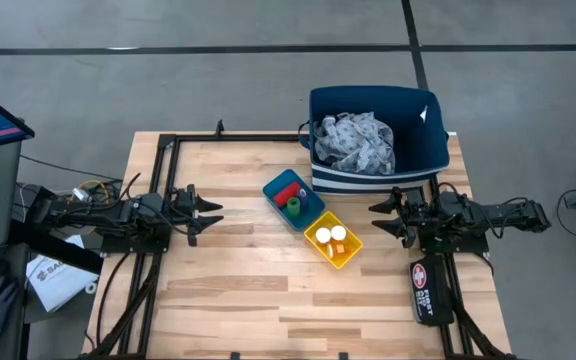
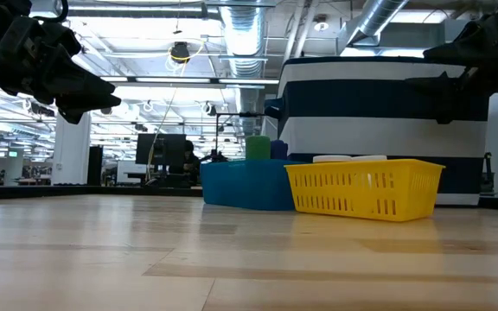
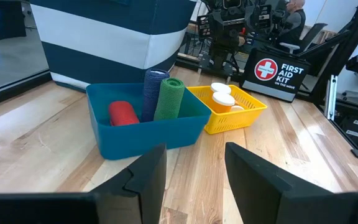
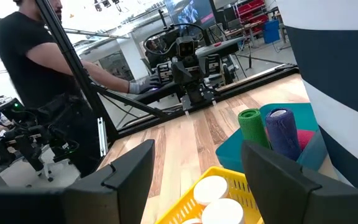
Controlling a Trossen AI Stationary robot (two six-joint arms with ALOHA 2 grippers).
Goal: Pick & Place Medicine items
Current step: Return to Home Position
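The medicine items sit in two small trays mid-table. A blue tray holds a red item lying down, with a green one and a dark blue one upright. Beside it, white-capped bottles stand in a yellow tray. My left gripper hovers open and empty at the table's left, pointing level toward the trays. My right gripper hovers open and empty at the table's right, facing them. Both are well clear of the trays.
A large blue-and-white striped bin with a grey-blue patterned cloth stands at the far edge behind the trays. A first aid kit lies near the right arm's base. A person with a gloved hand stands beyond the left arm.
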